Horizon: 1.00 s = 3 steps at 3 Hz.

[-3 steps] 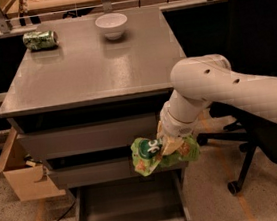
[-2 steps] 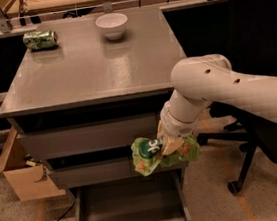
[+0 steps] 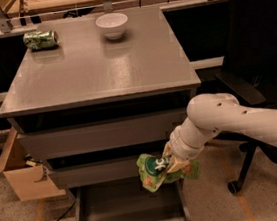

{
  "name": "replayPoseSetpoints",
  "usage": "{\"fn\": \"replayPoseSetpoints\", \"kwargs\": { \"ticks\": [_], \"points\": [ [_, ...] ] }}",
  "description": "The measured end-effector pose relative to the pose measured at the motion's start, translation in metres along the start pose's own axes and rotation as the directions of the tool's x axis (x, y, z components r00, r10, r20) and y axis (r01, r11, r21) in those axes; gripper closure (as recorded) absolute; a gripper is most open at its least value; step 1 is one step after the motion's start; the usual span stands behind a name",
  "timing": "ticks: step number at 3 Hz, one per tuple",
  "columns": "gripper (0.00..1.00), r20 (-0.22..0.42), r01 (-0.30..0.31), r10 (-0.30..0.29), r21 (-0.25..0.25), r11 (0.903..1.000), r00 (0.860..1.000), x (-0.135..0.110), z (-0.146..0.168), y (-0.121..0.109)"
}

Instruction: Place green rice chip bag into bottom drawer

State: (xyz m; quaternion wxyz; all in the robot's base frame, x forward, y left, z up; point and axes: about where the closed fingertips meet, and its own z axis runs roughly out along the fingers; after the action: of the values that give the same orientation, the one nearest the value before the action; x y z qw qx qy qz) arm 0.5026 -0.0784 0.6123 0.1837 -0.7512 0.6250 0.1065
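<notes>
The two-finger gripper (image 3: 171, 165) on the white robot arm (image 3: 230, 119) pinches the bright green, wrinkly rice chip bag (image 3: 155, 175) above the pulled-out grey bottom drawer (image 3: 123, 212).

The gripper sits in front of the cabinet, its fingers pressed onto the bag's right half. The bag hangs clear of the tray at the drawer's 1 o'clock corner, in front of the grey middle drawer front (image 3: 95, 172). On the flat grey cabinet top (image 3: 104, 74), a small green soda can (image 3: 40, 40) lies on its side at 11 o'clock and a white round bowl (image 3: 112, 24) stands at 12 o'clock.
</notes>
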Motion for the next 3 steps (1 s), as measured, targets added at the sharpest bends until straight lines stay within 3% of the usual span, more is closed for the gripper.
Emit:
{"fn": "replayPoseSetpoints", "kwargs": {
  "ticks": [1, 2, 3],
  "points": [
    [1.0, 0.046, -0.021, 0.02, 0.018, 0.9996, 0.999, 0.029, 0.059, 0.007],
    [1.0, 0.082, -0.07, 0.07, -0.011, 0.9975, 0.994, 0.052, 0.13, 0.012],
    [1.0, 0.082, -0.069, 0.07, -0.01, 0.9975, 0.994, 0.052, 0.129, 0.012]
  ]
}}
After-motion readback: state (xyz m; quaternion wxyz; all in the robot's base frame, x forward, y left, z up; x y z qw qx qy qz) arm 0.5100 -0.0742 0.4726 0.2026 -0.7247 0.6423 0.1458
